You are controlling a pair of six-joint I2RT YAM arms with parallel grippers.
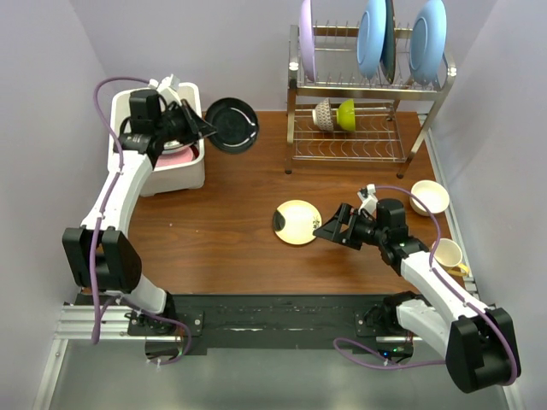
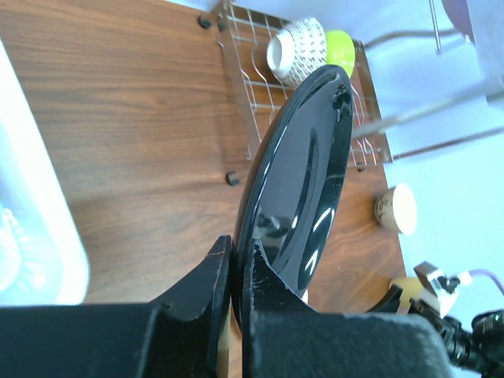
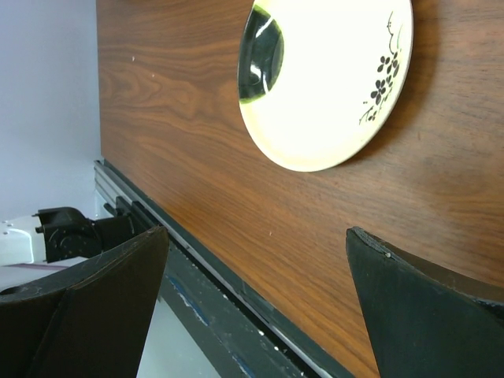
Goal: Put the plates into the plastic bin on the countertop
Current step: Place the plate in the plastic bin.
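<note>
The step in hand is loading the dark plate [image 1: 231, 125]. The left claw [image 1: 190, 125] is clenched on its rim, and the left wrist view shows both fingers [image 2: 206, 277] pinching the edge. The plate hangs above the counter [image 1: 231, 248], just beside the bin [image 1: 175, 179] at its rack-side corner and not yet over the opening. A pink plate [image 1: 178, 159] already lies inside the bin; a pale one sits on top of it, and a dark red edge shows beside it. The next move, as I judge it, is to swing the dark plate sideways over the bin, lower it flat or at a gentle tilt onto the plates already there, then let go. Glossy glass gripped only at the rim could slip or clip the thick rim of the bin, so a slow, low release seems wise. The right claw [image 1: 332, 229] is spread wide and grasps nothing. It sits low, near the yellow plate [image 1: 297, 221], which lies flat on the counter mid-table. That plate looks like the next pickup, and getting a finger under its edge will be the hard part.
</note>
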